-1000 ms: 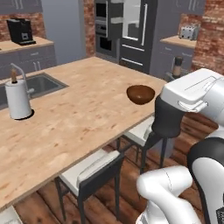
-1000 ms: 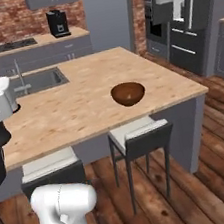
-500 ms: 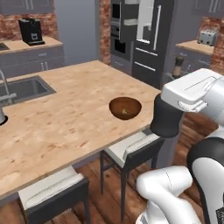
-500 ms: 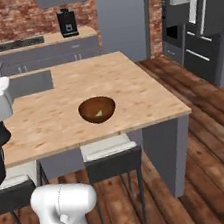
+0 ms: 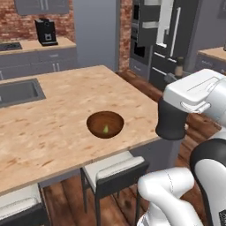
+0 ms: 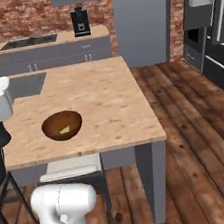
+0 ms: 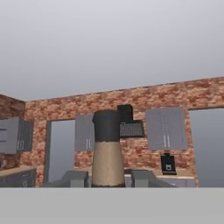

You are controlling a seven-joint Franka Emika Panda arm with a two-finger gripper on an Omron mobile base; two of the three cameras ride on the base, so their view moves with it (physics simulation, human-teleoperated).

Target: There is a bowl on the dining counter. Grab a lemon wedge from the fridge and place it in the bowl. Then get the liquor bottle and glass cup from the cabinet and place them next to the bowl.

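Both base views look down from behind at the same bench (image 5: 53, 110) and bowl (image 6: 61, 125); the hand view faces a far brick wall (image 7: 131, 98).

At frame centre the dining counter (image 5: 53, 128) has a matt, speckled tan wood-look top. The bowl (image 5: 105, 124) looks like dark glossy wood (slight sheen on the rim). Upper right, the fridge (image 5: 170, 39) is smooth dark metal.

A round dark brown bowl (image 5: 105, 124) stands upright on the light tan speckled dining counter (image 5: 57, 114), near its front edge. A small yellow-green lemon wedge (image 5: 106, 129) lies inside the bowl. A tan bottle with a dark neck (image 7: 107, 151) stands upright between the finger tips. The dark grey fridge with white bar handles (image 5: 172, 39) stands open behind.
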